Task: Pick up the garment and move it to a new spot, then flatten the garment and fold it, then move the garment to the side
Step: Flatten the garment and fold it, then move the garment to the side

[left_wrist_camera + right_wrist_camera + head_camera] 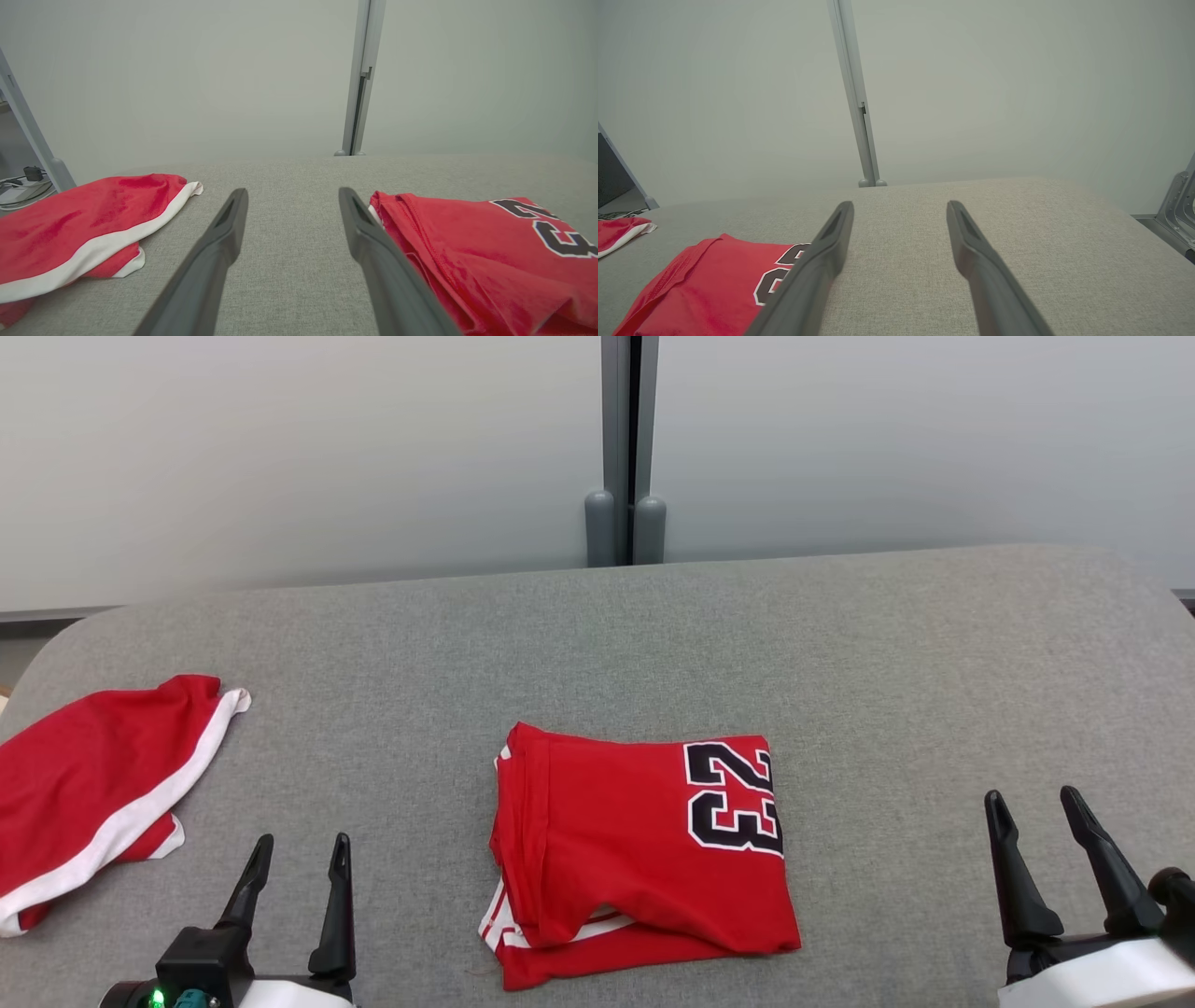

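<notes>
Jersey (644, 859): red, numbered 23, is lying folded in the lower centre of the head view, with white-trimmed edges peeking out at its lower left.
Left gripper (301, 840): is sitting at the lower left of the frame, fingers spread apart and holding nothing, clear of the jersey's left edge.
Right gripper (1032, 793): is sitting at the lower right, fingers likewise parted and empty, well apart from the jersey.
Red garment with white stripe (93, 784): is lying crumpled at the left edge.
Grey fabric surface (887, 663): is carrying both garments.
Grey post (625, 448): is rising behind, top centre.
</notes>
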Available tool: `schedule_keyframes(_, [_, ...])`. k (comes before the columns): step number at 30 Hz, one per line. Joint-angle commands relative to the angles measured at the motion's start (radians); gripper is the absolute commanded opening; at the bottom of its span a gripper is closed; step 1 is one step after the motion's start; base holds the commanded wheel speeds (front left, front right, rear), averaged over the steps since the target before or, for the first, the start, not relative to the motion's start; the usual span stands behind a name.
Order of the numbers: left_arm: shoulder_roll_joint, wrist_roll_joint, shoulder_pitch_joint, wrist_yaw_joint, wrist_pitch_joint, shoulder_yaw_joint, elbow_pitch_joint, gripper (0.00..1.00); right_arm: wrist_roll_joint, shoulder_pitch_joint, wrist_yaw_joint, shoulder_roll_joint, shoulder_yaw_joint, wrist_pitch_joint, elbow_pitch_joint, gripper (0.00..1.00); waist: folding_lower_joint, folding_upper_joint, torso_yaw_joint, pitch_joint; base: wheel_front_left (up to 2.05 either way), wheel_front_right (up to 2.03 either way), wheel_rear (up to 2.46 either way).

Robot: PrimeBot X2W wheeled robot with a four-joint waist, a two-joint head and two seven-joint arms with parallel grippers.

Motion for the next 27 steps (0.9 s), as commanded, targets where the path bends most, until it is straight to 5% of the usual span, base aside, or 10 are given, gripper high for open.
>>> schedule_keyframes(1, [0.011, -0.001, 0.015, 0.006, 0.004, 0.004, -0.010, 1.00, 0.005, 0.015, 0.000, -0.001, 0.000, 0.004, -0.008, 1.00, 0.0000, -0.0001, -0.006, -0.026, 0.00, 0.00, 0.00])
schedule_keyframes(27, [0.014, -0.019, 0.017, 0.029, 0.025, -0.018, -0.049, 1.00, -0.003, 0.044, 0.000, -0.001, -0.033, 0.051, -0.047, 1.00, 0.0000, -0.0001, 0.022, -0.033, 0.00, 0.00, 0.00])
